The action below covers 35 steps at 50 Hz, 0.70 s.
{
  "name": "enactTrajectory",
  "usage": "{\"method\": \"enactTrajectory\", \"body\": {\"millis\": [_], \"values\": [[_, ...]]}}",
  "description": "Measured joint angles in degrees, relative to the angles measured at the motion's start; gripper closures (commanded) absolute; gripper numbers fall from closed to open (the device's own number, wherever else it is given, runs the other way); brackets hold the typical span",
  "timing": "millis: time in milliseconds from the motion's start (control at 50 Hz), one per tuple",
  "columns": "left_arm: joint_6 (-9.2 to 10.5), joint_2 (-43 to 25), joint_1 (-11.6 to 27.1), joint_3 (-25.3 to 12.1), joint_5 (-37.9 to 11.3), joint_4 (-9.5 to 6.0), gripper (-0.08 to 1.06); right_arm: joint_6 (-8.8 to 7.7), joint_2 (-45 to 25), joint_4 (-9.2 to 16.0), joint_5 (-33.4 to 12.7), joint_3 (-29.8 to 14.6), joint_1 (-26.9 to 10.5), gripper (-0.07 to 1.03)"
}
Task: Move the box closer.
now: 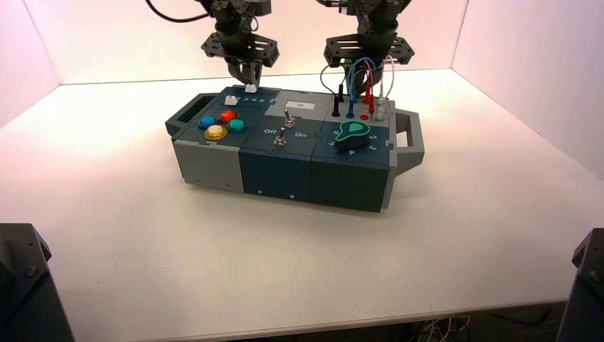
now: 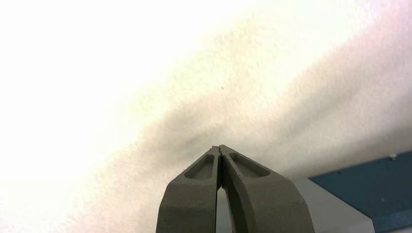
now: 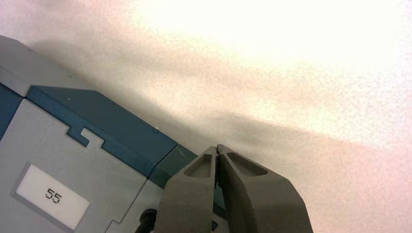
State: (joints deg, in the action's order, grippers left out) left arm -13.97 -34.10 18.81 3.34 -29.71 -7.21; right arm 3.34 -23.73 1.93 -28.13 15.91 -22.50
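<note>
Pale tabletop (image 1: 299, 267) w/ whitish walls (image 1: 530, 85) at far side, L and R; box (image 1: 278, 167) sits mid-table toward far side, slightly angled, R end nearer robot than L end. Handles at both ends. Btns near L: blue (image 1: 208, 122), red (image 1: 228, 116), yellow (image 1: 216, 132), green (image 1: 236, 125); white slider caps (image 1: 231, 100) far L, 2 toggle switches (image 1: 280, 137) mid, green knob (image 1: 352, 135) near R, plug wires (image 1: 370, 75) far R. Display (image 3: 52, 196) at far middle reads 55

Both arms reach over to box's far side. Left gripper (image 2: 219, 146): at far side, L part of box, behind slider area; fingers together, nothing between them, box's far wall close by. Right gripper (image 3: 217, 146): at far side, R part, behind wires; fingers also together, nothing between, tips by far edge. Box lies on robot's side of both grippers, not clamped by either; contact w/ far wall can't tell
</note>
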Motion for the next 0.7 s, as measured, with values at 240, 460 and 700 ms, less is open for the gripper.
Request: {"method": "enactTrajectory", "body": {"millis": [240,460,700], "values": [[-0.35,0.88,0.09,2.02,-1.41,-0.18,1.01,0.00,0.09,0.18,0.00,0.44,0.09,0.98],[-0.26,2.81,0.09,5.80,-1.76,-0.09,1.01,0.00,0.18,0.35,-0.18,1.58,0.00,0.98],[-0.35,4.48,0.26,8.96,-1.76,-0.09,1.01,0.00,0.88,1.85,-0.09,3.52,-0.62,0.98]]}}
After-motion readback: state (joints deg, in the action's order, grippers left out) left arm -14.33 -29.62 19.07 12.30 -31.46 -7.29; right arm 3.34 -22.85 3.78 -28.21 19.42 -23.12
